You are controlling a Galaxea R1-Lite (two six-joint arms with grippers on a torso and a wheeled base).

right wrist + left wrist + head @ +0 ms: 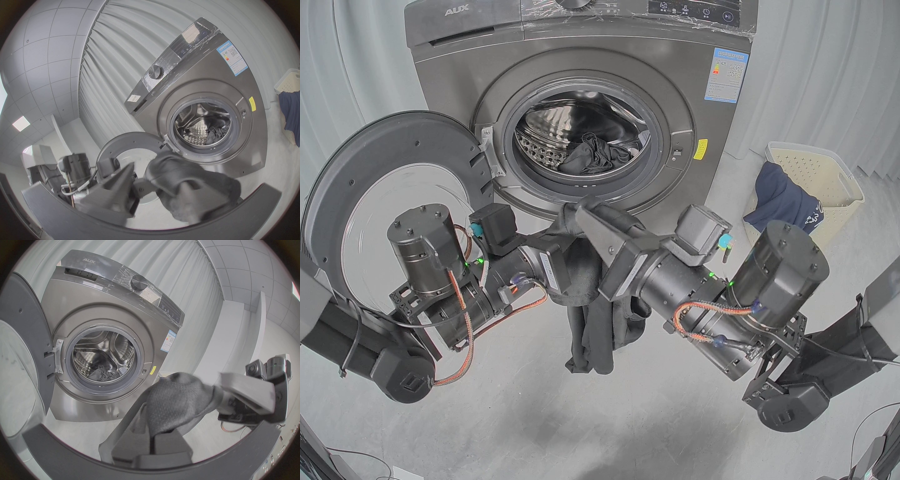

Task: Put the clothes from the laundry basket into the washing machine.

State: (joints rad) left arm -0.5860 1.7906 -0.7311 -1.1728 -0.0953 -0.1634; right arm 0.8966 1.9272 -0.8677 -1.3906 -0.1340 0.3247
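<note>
The washing machine (456,81) stands against a pale curtain (350,50) with its round door (375,162) swung fully open to the robot's left. Inside the steel drum lies a crumpled black garment (594,156), resting toward the front of the drum's bottom. Just in front of the machine and below the rim of the opening, both arms meet around a dark grey garment (594,331). The left hand (565,240) comes in from the left and is closed narrowly on the cloth. In its own wrist view the fabric bunches up out of the closed left hand (151,433) and stretches across toward the other arm. The right hand (590,219) comes in from the right, its tip pointing up toward the drum opening, and it is opening, with the same garment still lying over it. From the right wrist, the cloth is wrapped thickly over the right hand (187,193). Most of the dark grey garment hangs down between the two hands in loose folds, its lower end clear of the grey floor (550,425). To the right of the machine, well apart from the hands, a cream laundry basket (831,175) sits on the floor by the curtain. A navy blue garment (784,200) is draped over the basket's near rim, spilling down its outer side.
</note>
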